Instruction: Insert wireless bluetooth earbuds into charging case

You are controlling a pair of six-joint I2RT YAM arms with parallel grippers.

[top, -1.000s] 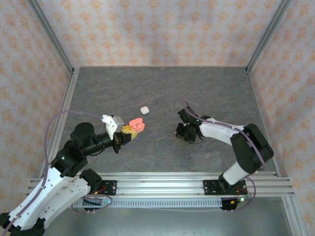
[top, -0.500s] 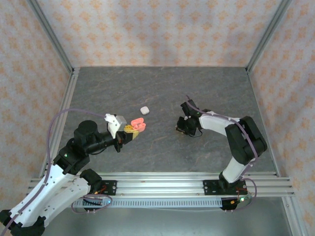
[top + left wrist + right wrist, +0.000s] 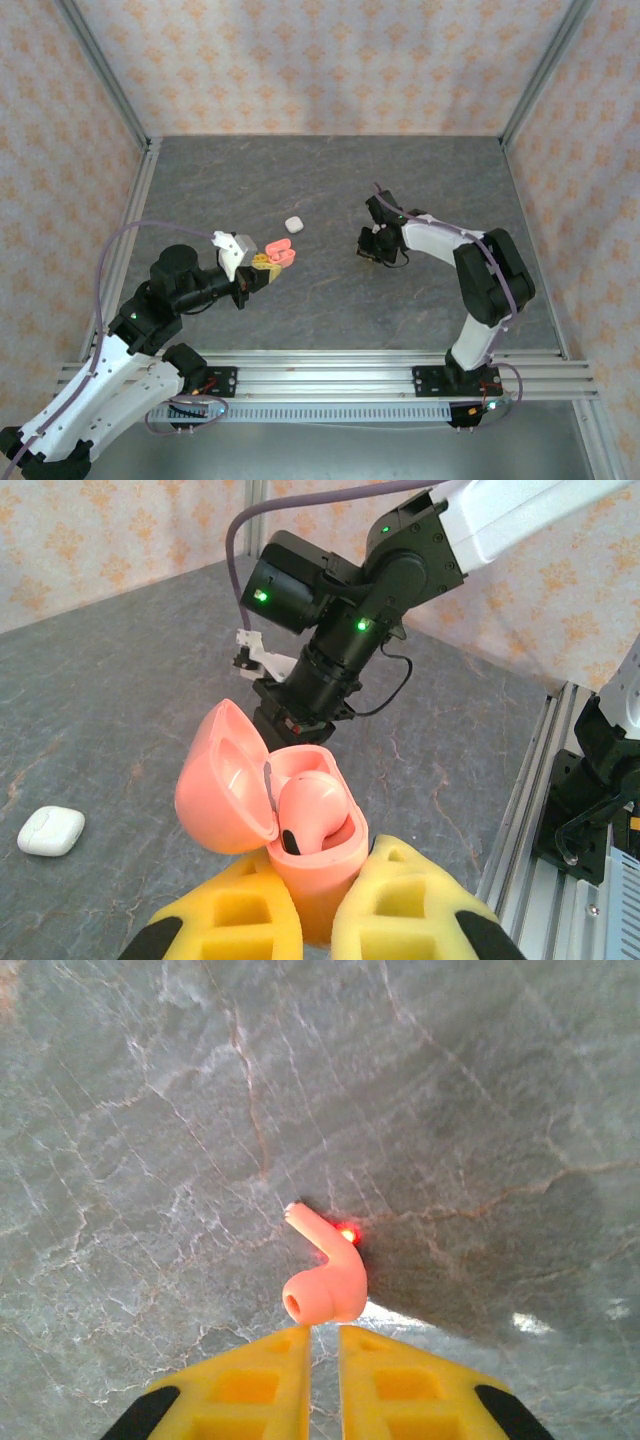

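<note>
Left gripper point(image 3: 320, 872) is clamped on the lower body of the pink case point(image 3: 225, 790), its yellow fingers point(image 3: 415, 900) pressed against both sides, and I see it held up off the grey table point(image 3: 430, 180) with the lid swung open toward 10 o'clock in the wrist view. From the top camera the left gripper point(image 3: 262, 264) sits at about 9 o'clock of the right gripper point(image 3: 373, 253), well apart from it, with the pink case point(image 3: 280, 252) at its tip. On the right wrist feed the right gripper point(image 3: 322, 1332) has its fingers drawn together, with just a thin slit between them, pointing down at the table. A white case point(image 3: 294, 224) lies closed on the table near the pink case, at about 1 o'clock of it from above. One seated earbud point(image 3: 315, 805), pink, rests in a pocket of the open pink case. A loose earbud point(image 3: 325, 1285), also pink, lies on the table at 12 o'clock of the right fingertips, its stem aimed at 11 o'clock; I cannot tell whether the tips touch it.
</note>
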